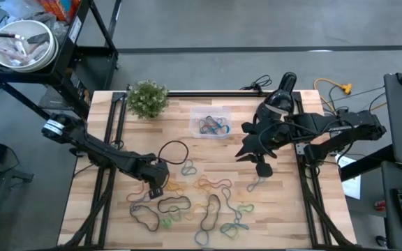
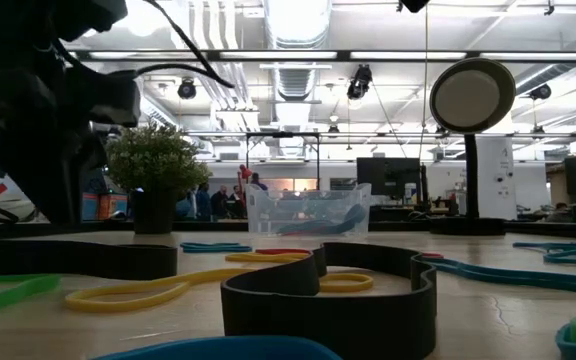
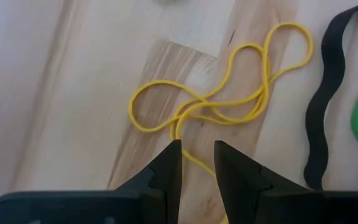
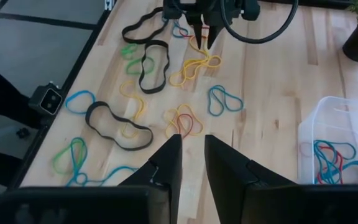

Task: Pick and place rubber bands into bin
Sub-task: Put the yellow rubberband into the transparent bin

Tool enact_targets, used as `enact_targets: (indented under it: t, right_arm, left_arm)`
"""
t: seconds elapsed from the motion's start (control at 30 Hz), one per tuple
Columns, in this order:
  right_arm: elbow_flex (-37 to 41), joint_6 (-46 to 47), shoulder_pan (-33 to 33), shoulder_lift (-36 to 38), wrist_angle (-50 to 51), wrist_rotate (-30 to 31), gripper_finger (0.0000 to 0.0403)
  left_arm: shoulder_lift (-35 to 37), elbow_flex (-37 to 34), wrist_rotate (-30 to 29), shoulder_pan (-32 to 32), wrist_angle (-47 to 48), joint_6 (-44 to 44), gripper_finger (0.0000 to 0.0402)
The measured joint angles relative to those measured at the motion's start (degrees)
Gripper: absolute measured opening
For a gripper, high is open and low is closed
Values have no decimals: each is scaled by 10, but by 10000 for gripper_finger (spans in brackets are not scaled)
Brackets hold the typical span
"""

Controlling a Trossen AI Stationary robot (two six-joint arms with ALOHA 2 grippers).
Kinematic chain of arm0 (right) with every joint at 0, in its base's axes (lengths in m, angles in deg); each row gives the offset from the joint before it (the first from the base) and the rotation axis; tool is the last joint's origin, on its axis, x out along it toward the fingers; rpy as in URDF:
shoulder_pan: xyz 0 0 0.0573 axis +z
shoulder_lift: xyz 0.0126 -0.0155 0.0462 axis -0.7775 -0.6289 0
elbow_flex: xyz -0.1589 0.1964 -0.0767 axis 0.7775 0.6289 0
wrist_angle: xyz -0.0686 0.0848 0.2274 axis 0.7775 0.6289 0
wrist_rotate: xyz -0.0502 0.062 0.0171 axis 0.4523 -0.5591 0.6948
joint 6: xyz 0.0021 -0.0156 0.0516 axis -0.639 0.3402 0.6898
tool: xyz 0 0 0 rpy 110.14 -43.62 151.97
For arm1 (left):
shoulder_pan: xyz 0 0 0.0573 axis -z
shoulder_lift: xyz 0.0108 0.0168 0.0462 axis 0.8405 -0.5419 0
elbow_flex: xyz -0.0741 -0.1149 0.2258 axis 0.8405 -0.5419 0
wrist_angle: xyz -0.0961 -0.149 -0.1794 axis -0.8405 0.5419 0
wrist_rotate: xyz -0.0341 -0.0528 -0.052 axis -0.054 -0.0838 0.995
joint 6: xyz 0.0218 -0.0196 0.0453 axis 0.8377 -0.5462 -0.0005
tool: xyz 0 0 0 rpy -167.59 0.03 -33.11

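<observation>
Left claw (image 3: 197,163): I had it low over the table (image 1: 285,216), fingers parted by a narrow gap astride a strand of the thin yellow band (image 3: 229,102). Nothing was pinched yet; I judged it lined up that way so closing would catch the strand.
Right claw (image 4: 188,158): raised above the table's middle beside the bin (image 1: 211,123), fingers narrowly apart and empty, nothing between them.
Rubber bands (image 1: 187,202): most lay scattered flat on the near half of the table, floppy loops in black, blue, green, yellow, orange and red, some kinked into figure-eights.
Bin: clear plastic tub with rounded corners, standing next to the small plant (image 1: 147,98); a few blue and red bands (image 4: 334,158) already lay inside.
Table surface: pale wood planks, smooth, so I judged the thin bands hard to lift.
</observation>
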Motion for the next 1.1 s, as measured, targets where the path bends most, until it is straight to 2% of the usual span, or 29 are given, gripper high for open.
enact_targets:
  t: [0.4,0.83,1.1]
  right_arm:
    - [0,-3,0,0,3,1,59]
    - [1,1,0,0,2,1,59]
    - [1,-2,0,-1,1,1,58]
  left_arm:
    - [-59,-4,-4,0,-37,-17,77]
    - [-26,-1,-22,0,-11,-27,77]
    - [-37,-11,-30,0,-11,-26,77]
